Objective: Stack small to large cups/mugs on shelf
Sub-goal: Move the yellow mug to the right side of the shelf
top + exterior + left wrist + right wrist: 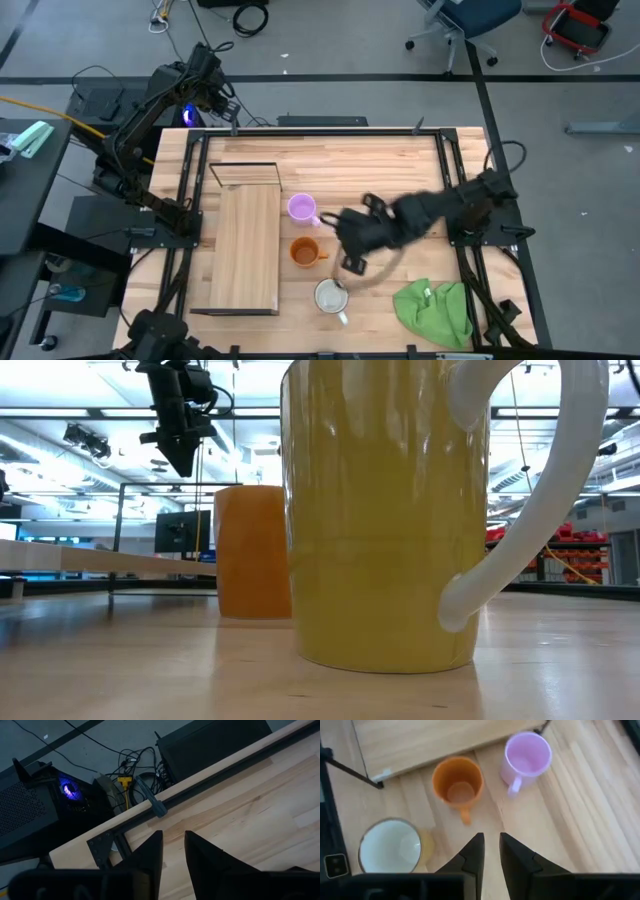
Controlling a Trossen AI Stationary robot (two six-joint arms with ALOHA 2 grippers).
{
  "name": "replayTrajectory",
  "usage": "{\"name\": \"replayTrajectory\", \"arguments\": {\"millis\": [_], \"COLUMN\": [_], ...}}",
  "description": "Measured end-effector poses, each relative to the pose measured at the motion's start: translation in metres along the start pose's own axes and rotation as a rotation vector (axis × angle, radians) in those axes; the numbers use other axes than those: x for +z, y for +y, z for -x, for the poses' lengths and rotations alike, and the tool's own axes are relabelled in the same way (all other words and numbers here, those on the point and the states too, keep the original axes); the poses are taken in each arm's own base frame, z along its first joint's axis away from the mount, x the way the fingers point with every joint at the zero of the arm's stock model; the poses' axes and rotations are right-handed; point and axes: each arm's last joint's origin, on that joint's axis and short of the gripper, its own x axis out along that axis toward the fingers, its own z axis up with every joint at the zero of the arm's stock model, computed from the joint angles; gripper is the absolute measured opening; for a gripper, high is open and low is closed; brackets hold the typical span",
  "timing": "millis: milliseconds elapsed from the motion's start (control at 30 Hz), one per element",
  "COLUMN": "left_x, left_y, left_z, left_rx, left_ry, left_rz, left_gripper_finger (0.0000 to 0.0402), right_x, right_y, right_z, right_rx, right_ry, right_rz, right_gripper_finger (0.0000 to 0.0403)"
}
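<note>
Three mugs stand upright on their bases on the tabletop, beside the long edge of the shelf [245, 250]. They are a light purple one [302, 208], an orange one [303, 252] and a larger one, white inside and yellowish outside [331, 296]. My right gripper [491, 845] hovers above the table just right of the orange mug [458, 782]. Its fingers stand slightly apart, with nothing between them. My left gripper [173, 845] hangs over the table's far left corner, fingers narrowly apart and empty; it also shows in the low view [182, 455].
A crumpled green cloth [435, 310] lies near the table's front right corner. The shelf's black wire frame [245, 165] stands at its far end. In the low view the large mug [385, 510] fills the foreground, with the orange mug [250, 550] behind it.
</note>
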Motion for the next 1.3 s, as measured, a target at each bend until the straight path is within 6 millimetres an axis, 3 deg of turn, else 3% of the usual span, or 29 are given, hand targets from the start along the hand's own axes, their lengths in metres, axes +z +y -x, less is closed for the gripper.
{"name": "replayTrajectory", "arguments": {"millis": [133,400,667,833,1067,1300], "left_x": [0.0,0.0,0.0,0.0,0.0,-0.003], "left_y": [0.0,0.0,0.0,0.0,0.0,0.0], "left_z": [0.0,0.0,0.0,0.0,0.0,0.0], "left_rx": [0.0,0.0,0.0,0.0,0.0,0.0], "left_ry": [0.0,-0.001,0.0,0.0,0.003,0.03], "left_rz": [0.007,0.032,0.061,0.073,0.077,0.073], "left_gripper_finger": [0.0083,0.009,0.0085,0.0084,0.0091,0.0083], "right_x": [-0.043,-0.121,-0.167,-0.175,-0.157,-0.153], "right_y": [0.013,0.04,0.049,0.041,0.043,0.047], "right_z": [-0.001,-0.047,-0.095,-0.114,-0.124,-0.138], "right_rx": [-0.001,0.118,0.288,0.319,0.39,0.441], "right_ry": [-0.025,-0.032,-0.093,-0.145,-0.157,-0.129], "right_rz": [-0.091,-0.244,-0.328,-0.363,-0.317,-0.307], "right_gripper_finger": [0.0054,0.0013,0.0004,0.0002,0.0002,0.0001]}}
